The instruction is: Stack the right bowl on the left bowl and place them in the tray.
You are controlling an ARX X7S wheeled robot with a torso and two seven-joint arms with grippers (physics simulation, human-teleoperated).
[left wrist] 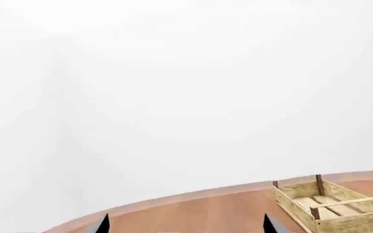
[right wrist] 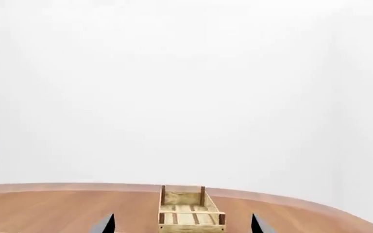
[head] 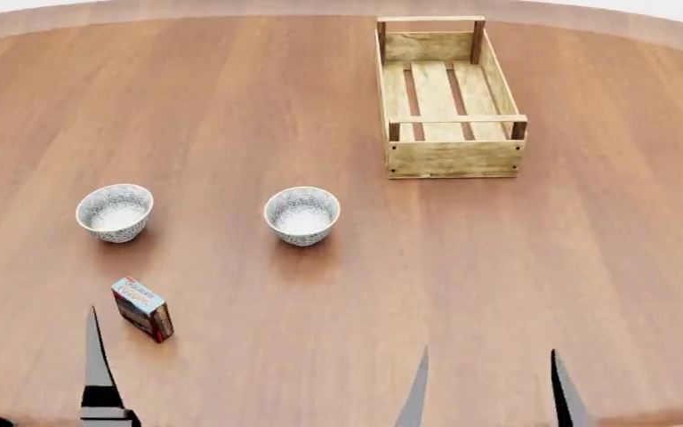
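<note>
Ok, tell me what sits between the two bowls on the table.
Nothing: in the head view, only bare wooden table separates the left bowl from the right bowl. The small red-and-blue box lies nearer the robot, outside that stretch.

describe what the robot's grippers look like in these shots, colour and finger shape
Only fingertips show. In the head view the right gripper has two slim, dark grey fingers tapering to sharp points. The left gripper shows one similar pointed finger above a blockier grey and black base. The wrist views show the same dark wedge tips with a lighter grey face. No cables, markings or arm links are visible.
</note>
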